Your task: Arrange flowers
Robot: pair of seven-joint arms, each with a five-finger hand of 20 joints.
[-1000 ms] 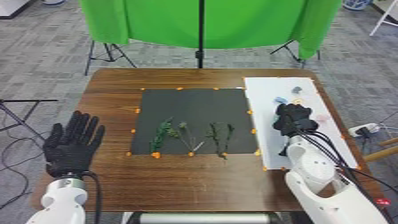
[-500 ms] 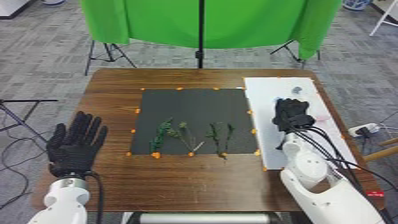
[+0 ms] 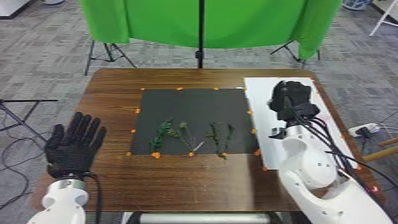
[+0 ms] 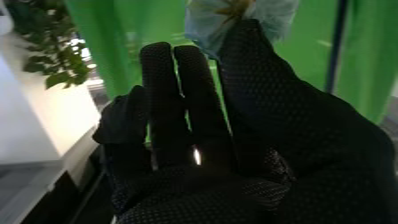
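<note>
Head view: the right hand point(image 3: 291, 97) had just gone up along the white sheet point(image 3: 260, 95), from three o'clock of the dark mat point(image 3: 191, 107) to two o'clock. In the right wrist view, a pale blue flower point(image 4: 208, 22) was at the tip of the thumb, and the hand seemed to pinch it. So it looked picked up, maybe to go with the green stems point(image 3: 163, 134) near six o'clock. The left hand point(image 3: 71, 152) was spread at eight o'clock.
</note>
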